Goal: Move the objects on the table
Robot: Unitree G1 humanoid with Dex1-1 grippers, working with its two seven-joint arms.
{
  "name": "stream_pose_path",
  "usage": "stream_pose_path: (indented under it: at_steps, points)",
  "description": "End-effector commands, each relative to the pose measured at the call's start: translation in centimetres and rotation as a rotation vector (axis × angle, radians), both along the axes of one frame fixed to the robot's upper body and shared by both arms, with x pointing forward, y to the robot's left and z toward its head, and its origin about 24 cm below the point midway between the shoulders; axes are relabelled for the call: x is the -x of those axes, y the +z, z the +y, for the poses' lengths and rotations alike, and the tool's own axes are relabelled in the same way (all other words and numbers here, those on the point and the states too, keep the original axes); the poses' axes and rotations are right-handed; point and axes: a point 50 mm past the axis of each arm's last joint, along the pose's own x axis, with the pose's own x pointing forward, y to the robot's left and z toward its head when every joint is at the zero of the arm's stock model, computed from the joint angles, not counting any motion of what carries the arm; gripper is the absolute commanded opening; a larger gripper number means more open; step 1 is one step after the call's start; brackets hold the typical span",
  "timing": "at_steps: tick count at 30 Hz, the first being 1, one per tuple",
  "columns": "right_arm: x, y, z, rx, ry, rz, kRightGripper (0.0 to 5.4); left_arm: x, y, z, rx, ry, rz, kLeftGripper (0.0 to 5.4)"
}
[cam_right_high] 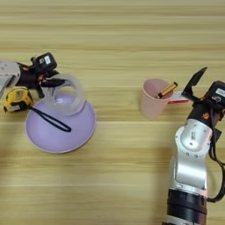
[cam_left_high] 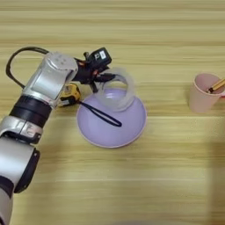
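The left pincer (cam_left_high: 105, 79) grips the wide clear cup by its wall, over the lilac round plate (cam_left_high: 127, 132) (at the rim's 12 o'clock). The yellow-and-black tape measure (cam_right_high: 17, 100) lies at 9 o'clock, its cord across the plate. The pink cup with a pencil (cam_right_high: 154, 103) waits untouched on the wooden counter (cam_left_high: 132, 184); the right pincer (cam_right_high: 195, 83), at its 3 o'clock, gapes empty.

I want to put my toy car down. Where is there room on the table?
The bare wood between the purple plate and the pink cup is free, and so are the whole near strip and the far strip of the table. It is crowded at the plate: the left gripper holds the clear cup there, beside the tape measure. The right gripper sits by the pink cup.
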Motion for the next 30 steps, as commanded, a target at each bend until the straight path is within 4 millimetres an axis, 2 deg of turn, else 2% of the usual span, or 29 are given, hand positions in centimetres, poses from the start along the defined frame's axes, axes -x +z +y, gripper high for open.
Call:
stream_pose_path:
  at_steps: [1, 8, 13, 21, 24, 30]
  points:
    - [0.1, 0.1, -0.3, -0.003, -0.006, 0.007, 5.4, 0.8, 0.0, 1.5, -0.029, 0.007, 0.012, 1.12]
    - [-0.1, -0.1, -0.5, -0.003, -0.006, 0.013, 5.4, 2.3, -2.6, 2.1, -0.099, -0.01, 0.083, 1.1]
    - [0.0, -0.1, -0.5, -0.002, -0.006, 0.014, 5.4, 2.6, -3.4, 1.8, -0.114, -0.02, 0.103, 1.08]
    - [0.0, -0.1, -0.4, -0.003, -0.005, 0.013, 5.4, 2.6, -3.7, 1.6, -0.12, -0.039, 0.116, 1.08]
    - [0.0, -0.1, -0.3, -0.003, -0.003, 0.014, 5.4, 2.4, -3.6, 1.1, -0.114, -0.044, 0.114, 1.48]
    - [-0.1, -0.1, -0.1, -0.002, 0.0, 0.016, 5.4, 1.7, -2.5, 0.3, -0.081, -0.05, 0.077, 1.87]
